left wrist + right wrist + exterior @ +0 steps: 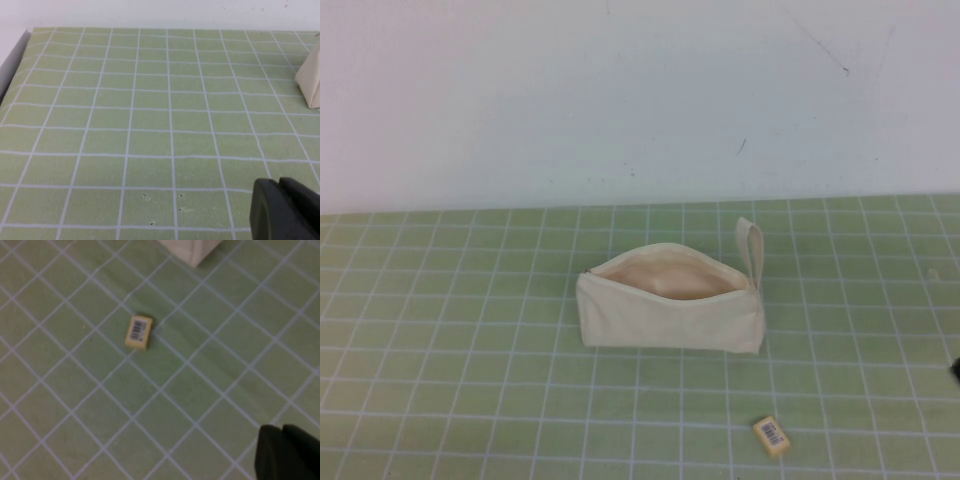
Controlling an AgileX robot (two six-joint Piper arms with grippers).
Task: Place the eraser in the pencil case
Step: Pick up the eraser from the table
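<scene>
Seemingly at the outset, eraser [772,436] lies near the unzipped case [670,310]; the right gripper [287,452], fingers' state unclear, must descend on it while the left gripper [285,210], likewise unclear, idles well left of the case.

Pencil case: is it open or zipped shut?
Open: the pencil case gapes on top, showing its peach lining. The eraser lies outside.

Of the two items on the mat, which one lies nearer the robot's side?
The eraser, barcode label up, lies nearest, in front of the open pencil case. Left gripper and right gripper show only at their own views' edges.
</scene>
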